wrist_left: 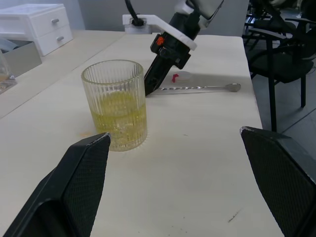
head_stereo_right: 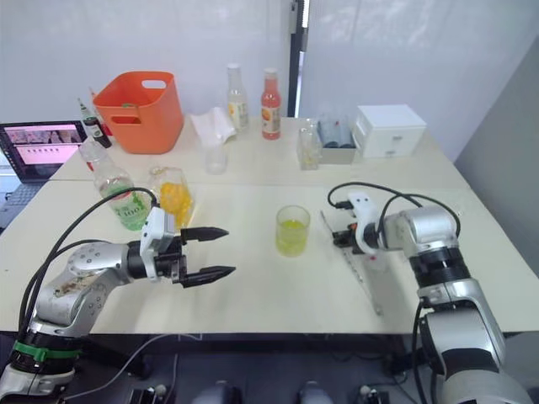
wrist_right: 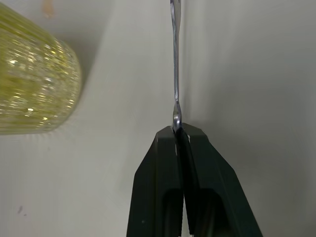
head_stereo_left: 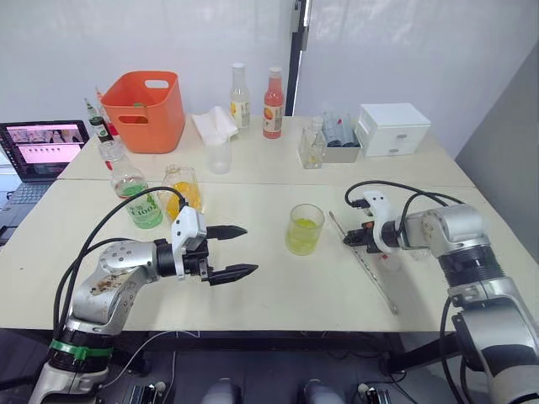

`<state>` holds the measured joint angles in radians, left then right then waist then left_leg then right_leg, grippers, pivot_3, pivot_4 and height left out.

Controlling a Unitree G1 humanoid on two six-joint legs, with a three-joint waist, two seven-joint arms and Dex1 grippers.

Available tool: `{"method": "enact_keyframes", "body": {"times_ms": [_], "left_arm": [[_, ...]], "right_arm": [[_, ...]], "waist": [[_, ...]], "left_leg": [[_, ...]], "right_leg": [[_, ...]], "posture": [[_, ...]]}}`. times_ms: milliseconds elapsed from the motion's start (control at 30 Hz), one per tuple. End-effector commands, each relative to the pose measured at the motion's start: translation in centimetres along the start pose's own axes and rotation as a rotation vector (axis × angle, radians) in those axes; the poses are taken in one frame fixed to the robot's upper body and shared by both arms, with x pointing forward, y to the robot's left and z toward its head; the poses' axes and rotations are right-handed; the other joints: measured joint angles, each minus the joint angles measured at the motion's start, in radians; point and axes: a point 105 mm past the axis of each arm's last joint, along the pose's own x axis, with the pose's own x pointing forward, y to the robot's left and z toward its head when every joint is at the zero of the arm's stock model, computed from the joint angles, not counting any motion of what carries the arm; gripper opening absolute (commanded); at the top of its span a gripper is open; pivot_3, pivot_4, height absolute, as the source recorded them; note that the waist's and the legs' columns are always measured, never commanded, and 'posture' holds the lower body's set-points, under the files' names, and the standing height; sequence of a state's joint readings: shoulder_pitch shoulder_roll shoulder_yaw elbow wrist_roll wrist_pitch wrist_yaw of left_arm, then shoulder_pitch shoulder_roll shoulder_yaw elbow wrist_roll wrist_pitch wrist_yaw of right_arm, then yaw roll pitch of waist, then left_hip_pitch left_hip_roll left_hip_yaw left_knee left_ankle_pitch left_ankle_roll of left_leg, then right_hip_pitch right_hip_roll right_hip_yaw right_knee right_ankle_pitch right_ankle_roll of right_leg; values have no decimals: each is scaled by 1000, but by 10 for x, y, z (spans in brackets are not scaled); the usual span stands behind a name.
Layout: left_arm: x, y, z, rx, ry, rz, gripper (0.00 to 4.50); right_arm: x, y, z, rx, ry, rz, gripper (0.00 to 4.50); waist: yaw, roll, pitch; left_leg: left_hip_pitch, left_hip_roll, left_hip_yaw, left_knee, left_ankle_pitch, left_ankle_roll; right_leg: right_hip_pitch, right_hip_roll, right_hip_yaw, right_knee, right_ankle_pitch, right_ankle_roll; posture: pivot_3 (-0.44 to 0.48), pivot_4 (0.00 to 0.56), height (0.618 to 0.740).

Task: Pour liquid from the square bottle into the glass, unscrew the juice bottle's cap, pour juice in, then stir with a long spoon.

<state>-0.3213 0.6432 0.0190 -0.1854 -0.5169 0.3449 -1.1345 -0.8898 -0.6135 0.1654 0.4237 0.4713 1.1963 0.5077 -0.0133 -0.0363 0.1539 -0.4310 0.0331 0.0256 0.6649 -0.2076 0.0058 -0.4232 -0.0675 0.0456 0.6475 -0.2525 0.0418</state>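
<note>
A: Item one, the right gripper (wrist_right: pixel 180 129)?
B: Fingers pressed together on the long spoon (wrist_right: pixel 175 59). In the left eye view the spoon lies flat on the table (head_stereo_left: pixel 278 295), running from centre right down toward the lower right.

A: The left gripper (head_stereo_left: pixel 240 251)?
B: Lower left of centre, jaws spread wide, nothing between them, held above the tabletop and pointed at the glass.

A: The glass (head_stereo_left: pixel 304 229)?
B: Centre of the frame, upright, ribbed, part full of yellow-green liquid. It stands between the two grippers, just beside the spoon's upper end, not touching it.

A: The cap (wrist_left: pixel 180 76)?
B: A small pale disc with a red mark, lying on the table behind the right gripper's fingers, next to the spoon.

A: The bottles?
B: The juice bottle (head_stereo_left: pixel 133 192) and the square bottle (head_stereo_left: pixel 184 188) stand side by side at centre left, behind the left arm.

A: Remainder?
B: Upper left: an orange basket (head_stereo_left: pixel 150 109) and a laptop (head_stereo_left: pixel 42 148). Upper centre: a pale yellow bottle (head_stereo_left: pixel 240 96), a red-orange bottle (head_stereo_left: pixel 273 103), a cloudy cup (head_stereo_left: pixel 218 154). Upper right: a white drawer box (head_stereo_left: pixel 392 128). Nothing stands between the spoon and the glass.
</note>
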Motion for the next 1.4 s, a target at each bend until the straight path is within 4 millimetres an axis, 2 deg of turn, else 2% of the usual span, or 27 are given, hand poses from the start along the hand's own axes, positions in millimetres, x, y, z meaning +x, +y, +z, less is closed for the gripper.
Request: {"method": "enact_keyframes", "body": {"times_ms": [33,133,300,433,533,567,600,633,733,833,900,1033,1133,1300,1400], "left_arm": [[-6,-5,11,56,-28,-24,4445],[-14,-5,6,46,-1,-24,4445],[-21,-3,4,43,15,-20,4500],[-26,-2,3,37,20,-7,4500],[-44,1,1,22,24,47,4500],[-49,1,0,17,26,59,4500],[-51,1,0,15,27,64,4500],[-55,0,0,10,26,78,4500],[-82,3,-1,1,32,181,4500],[-104,3,-7,-22,54,261,4500],[-116,2,-12,-36,78,296,4500],[-137,1,-22,-60,125,352,4500],[-149,4,-31,-46,168,400,4500],[-168,9,-43,-66,181,499,4500],[-171,10,-49,-74,183,536,4500]], "right_arm": [[3,-4,2,10,-26,-12,0],[4,-3,1,20,-33,-3,0],[0,4,8,9,-101,38,1619],[-18,6,25,-60,-208,42,2962],[-60,11,35,-153,-341,65,4037],[-70,12,35,-178,-367,65,4343],[-74,13,34,-189,-379,63,4462],[-82,15,33,-208,-406,74,4462],[-126,31,27,-281,-593,165,4462],[-144,24,-2,-303,-628,168,4462],[-147,15,-23,-308,-613,150,4462],[-153,-1,-51,-334,-574,103,4462],[-147,-20,-76,-378,-436,-1,4462],[-154,-47,-96,-307,-433,-136,4462],[-153,-51,-95,-278,-480,-175,4462]], "waist": [[-2,0,0],[-5,0,0],[-4,0,0],[-1,0,0],[2,1,1],[4,2,1],[3,2,1],[1,2,1],[1,2,1],[1,2,1],[5,1,1],[4,2,1],[2,2,1],[2,1,1],[2,1,1]], "left_leg": [[0,0,0,0,0,0],[2,1,0,0,0,0],[2,1,0,0,0,0],[1,1,1,0,0,0],[-1,1,0,0,0,0],[-1,1,0,0,0,0],[-2,1,0,0,0,0],[-2,1,0,-1,0,1],[0,2,0,-1,0,1],[1,3,0,-1,0,0],[1,2,0,-1,0,0],[6,1,3,-1,0,0],[7,1,4,-1,0,0],[7,1,4,-1,0,0],[7,1,4,-1,0,0]], "right_leg": [[0,0,0,0,0,0],[1,1,0,0,1,-1],[1,1,0,0,1,-1],[0,1,1,0,1,-1],[-1,1,0,0,1,-1],[-2,0,0,0,1,-1],[-2,0,0,0,1,-1],[-2,0,0,0,1,-1],[0,0,-1,-1,0,-1],[0,0,-1,-2,0,0],[1,-2,-1,-1,0,0],[4,-4,0,-1,0,0],[4,-4,-1,-1,-1,-1],[3,-3,0,-1,-1,-1],[3,-4,0,-1,-1,-1]], "posture": [[0,150,715],[0,150,715],[0,150,715],[0,150,715],[0,150,715],[0,150,715],[0,150,715],[0,150,715],[0,150,715],[0,150,715],[0,150,715],[0,150,715],[0,150,715],[0,150,715],[0,150,715]]}}
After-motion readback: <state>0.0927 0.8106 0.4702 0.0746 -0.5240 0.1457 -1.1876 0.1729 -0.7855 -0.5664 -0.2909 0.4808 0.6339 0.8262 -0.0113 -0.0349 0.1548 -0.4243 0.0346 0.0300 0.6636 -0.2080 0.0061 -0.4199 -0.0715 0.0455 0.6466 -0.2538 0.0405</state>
